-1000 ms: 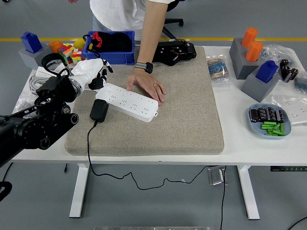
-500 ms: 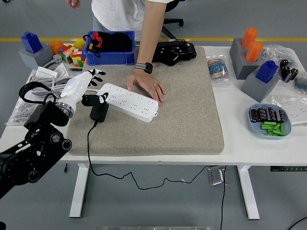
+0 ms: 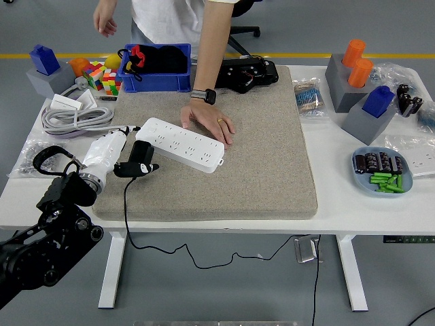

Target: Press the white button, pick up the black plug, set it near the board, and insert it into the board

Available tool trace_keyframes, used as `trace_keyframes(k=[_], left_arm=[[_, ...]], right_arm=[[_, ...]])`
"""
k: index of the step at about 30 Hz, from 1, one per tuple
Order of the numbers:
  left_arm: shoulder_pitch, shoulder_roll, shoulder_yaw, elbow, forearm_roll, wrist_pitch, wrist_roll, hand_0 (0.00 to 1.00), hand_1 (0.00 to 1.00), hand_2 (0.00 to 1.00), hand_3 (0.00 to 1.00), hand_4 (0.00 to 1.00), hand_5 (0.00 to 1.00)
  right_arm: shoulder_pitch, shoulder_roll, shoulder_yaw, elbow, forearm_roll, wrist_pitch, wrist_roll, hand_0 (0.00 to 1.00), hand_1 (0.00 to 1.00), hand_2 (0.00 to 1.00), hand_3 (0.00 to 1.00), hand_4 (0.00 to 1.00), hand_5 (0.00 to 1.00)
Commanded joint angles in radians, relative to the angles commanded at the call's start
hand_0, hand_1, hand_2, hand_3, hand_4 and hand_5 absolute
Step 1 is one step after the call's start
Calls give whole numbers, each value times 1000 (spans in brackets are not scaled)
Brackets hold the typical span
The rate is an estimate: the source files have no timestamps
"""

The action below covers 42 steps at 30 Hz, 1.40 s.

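Note:
The white power strip (image 3: 182,144) lies slanted on the grey mat (image 3: 258,156). A person at the far side rests a hand (image 3: 209,122) on the strip's far edge. The black plug (image 3: 141,153) sits on the mat just off the strip's left end, and its cable (image 3: 125,210) trails over the table's front edge. My left hand (image 3: 130,163), white with dark fingertips, reaches in from the lower left. Its thumb curls below the plug and its fingers stretch out past the plug's far end. The right arm is out of the picture.
A coiled grey cable (image 3: 73,119) lies left of the mat. Behind it are puzzle cubes (image 3: 102,76) and a blue bin (image 3: 158,68). A black device (image 3: 247,73) sits at the mat's far edge. At the right stand grey blocks (image 3: 348,81) and a blue dish (image 3: 380,171).
My left hand has dropped from above the strip's left end toward the front and reached the black plug. The person's hand on the strip has stayed put.

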Motion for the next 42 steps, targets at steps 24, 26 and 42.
trace_keyframes(k=[24, 26, 42], left_arm=[[-81, -34, 69, 136, 23, 32, 3, 643, 698, 698, 790, 810, 40], [-86, -35, 73, 142, 21, 32, 5, 643, 698, 698, 790, 810, 40], [-92, -30, 87, 146, 17, 3, 51, 428, 593, 605, 581, 752, 2]], right_arm=[[-1, 1, -11, 1, 6, 1, 1, 776, 650, 658, 615, 671, 439], [0, 1, -12, 1, 6, 1, 1, 776, 650, 658, 615, 671, 439], [0, 1, -8, 1, 7, -2, 6, 775, 650, 658, 615, 670, 437]])
